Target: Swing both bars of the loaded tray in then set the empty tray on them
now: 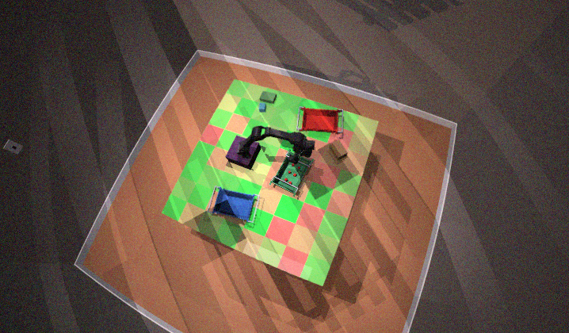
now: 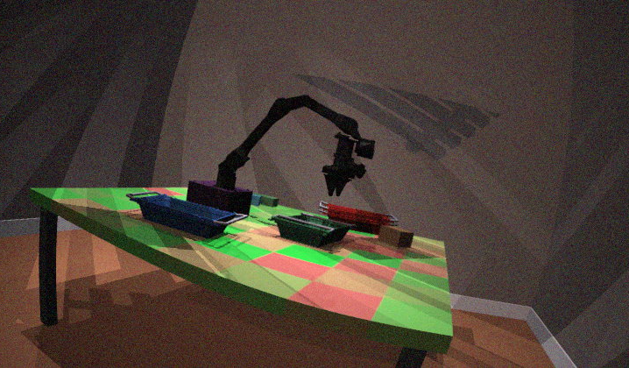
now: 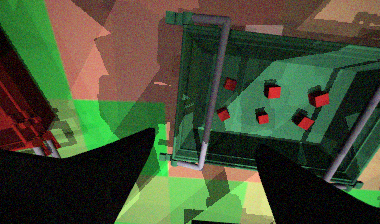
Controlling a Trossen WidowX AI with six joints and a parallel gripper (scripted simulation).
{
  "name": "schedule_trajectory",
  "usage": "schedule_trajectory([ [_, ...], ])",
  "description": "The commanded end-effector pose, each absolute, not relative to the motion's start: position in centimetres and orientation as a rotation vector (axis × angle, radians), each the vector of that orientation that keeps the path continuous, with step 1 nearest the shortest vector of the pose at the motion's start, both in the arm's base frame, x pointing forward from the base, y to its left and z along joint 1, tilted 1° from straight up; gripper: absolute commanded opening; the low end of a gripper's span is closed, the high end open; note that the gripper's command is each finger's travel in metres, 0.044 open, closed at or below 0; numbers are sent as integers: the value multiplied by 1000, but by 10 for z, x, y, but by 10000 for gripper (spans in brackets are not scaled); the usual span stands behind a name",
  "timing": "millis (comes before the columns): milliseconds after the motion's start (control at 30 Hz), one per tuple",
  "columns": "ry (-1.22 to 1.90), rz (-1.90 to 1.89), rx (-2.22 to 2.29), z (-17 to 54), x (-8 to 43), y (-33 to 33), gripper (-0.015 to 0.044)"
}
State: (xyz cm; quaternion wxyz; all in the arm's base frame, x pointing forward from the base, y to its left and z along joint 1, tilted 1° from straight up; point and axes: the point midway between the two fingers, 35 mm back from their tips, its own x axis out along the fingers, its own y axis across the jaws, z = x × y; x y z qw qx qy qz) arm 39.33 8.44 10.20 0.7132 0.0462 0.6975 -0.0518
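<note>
The loaded green tray (image 1: 305, 173) (image 2: 303, 234) (image 3: 291, 72) stands on the table with several small red blocks (image 3: 273, 92) inside. One wire bar (image 3: 218, 80) lies in across its top near one end. The other bar (image 3: 358, 125) (image 1: 284, 183) lies in across the top near the opposite end. My gripper (image 2: 334, 195) (image 3: 204, 141) is open and empty, above the first bar's end of the tray. An empty red tray (image 1: 321, 120) (image 2: 357, 216) (image 3: 11, 115) and an empty blue tray (image 1: 237, 204) (image 2: 180, 215) stand apart from it, their bars out over their ends.
A brown block (image 1: 338, 151) (image 2: 394, 236) lies between the red tray and the table edge. A grey-green block (image 1: 268, 97) (image 2: 269, 201) and a small blue block (image 1: 262, 107) (image 2: 256, 200) lie far off. The arm stands on a purple base (image 1: 237, 155) (image 2: 216, 196).
</note>
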Motion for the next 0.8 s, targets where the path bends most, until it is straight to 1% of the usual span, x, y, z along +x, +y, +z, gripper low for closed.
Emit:
schedule_trajectory([
  [0,1530,-112,107,159,388,84,440],
  [67,1532,-112,106,181,382,83,440],
  [133,1533,-113,106,190,379,82,440],
  [167,1534,-122,115,162,388,81,440],
  [200,1531,-155,148,160,389,71,440],
  [333,1498,-407,404,148,388,-1,440],
  [467,1440,-636,636,136,375,-64,440],
  [600,1344,-888,891,123,348,-129,440],
  [767,1176,-1195,1203,105,296,-197,440],
])
